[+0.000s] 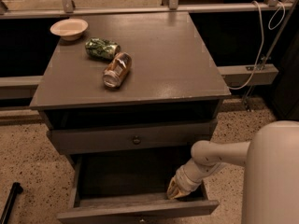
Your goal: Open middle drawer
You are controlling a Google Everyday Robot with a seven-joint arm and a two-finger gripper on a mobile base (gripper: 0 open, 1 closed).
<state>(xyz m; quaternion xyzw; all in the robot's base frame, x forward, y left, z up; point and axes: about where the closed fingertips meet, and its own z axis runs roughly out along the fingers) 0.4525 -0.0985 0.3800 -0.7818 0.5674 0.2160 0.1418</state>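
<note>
The grey cabinet has a drawer front with a small round knob just under a dark gap below the top. Below it the middle drawer stands pulled far out, its dark inside showing and looking empty. My gripper is at the end of the white arm, which reaches in from the right. Its tip is low inside the open drawer, at the right front corner just behind the drawer front.
On the cabinet top lie a green crumpled bag, a can on its side and a white bowl. A white cable hangs at the right. A black post leans at the lower left. Speckled floor surrounds the cabinet.
</note>
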